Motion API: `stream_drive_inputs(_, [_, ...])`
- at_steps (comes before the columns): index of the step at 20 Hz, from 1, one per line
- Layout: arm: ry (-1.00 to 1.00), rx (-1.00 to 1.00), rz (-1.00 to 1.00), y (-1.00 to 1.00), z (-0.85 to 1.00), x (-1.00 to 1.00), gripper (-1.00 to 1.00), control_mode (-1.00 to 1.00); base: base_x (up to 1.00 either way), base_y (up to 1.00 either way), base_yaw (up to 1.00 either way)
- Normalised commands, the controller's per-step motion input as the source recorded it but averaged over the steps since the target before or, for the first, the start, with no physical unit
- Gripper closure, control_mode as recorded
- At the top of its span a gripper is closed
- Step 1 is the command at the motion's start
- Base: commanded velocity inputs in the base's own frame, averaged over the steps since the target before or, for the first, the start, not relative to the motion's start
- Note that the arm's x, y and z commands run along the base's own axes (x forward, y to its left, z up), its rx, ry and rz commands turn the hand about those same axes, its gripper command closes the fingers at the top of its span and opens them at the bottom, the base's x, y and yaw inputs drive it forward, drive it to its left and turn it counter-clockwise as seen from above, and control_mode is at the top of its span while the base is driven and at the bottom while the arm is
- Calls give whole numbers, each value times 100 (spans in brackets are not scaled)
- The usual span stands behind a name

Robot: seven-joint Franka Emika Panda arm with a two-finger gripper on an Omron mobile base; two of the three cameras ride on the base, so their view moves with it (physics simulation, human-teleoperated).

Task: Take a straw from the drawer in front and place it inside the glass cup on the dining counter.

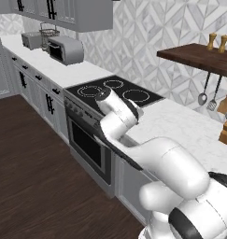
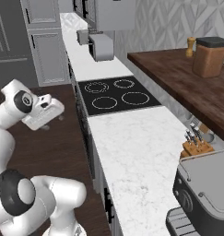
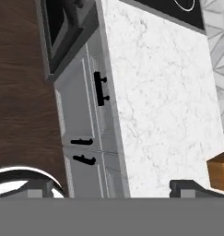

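My gripper [image 3: 114, 189] looks down on the front edge of a white marble worktop; its two fingertips [image 3: 192, 186] stand far apart at the bottom with nothing between them, so it is open. Under the worktop edge the drawer [image 3: 104, 64] is shut, a grey front panel with a small black bar handle [image 3: 101, 88]. The gripper hangs above and out from this front, not touching it. In the right base view my hand [image 2: 43, 113] floats over the floor, left of the cooktop. The straw, the glass cup and the dining counter are out of view.
A black cooktop [image 1: 115, 91] and an oven [image 1: 89, 140] are left of the drawer. Two cabinet-door handles [image 3: 82, 151] sit below it. A knife block [image 2: 196, 146] and a dark appliance [image 2: 205, 193] stand on the worktop. A wooden shelf [image 2: 187, 78] overhangs. Dark wood floor [image 1: 31, 177] is open.
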Motion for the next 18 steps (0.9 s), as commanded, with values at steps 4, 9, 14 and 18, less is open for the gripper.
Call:
stream_drive_inputs(4, [0,-41,0,55,-86,16,-100,-100,0,0,0])
stream_drive_inputs(9, [0,-30,0,12,-81,37,-100,-100,0,0,0])
stream_drive_inputs(14, [0,-23,-7,-26,-64,39,-100,-100,0,0,0])
stream_drive_inputs(18, [0,-17,-5,-43,-51,34,-100,-100,0,0,0])
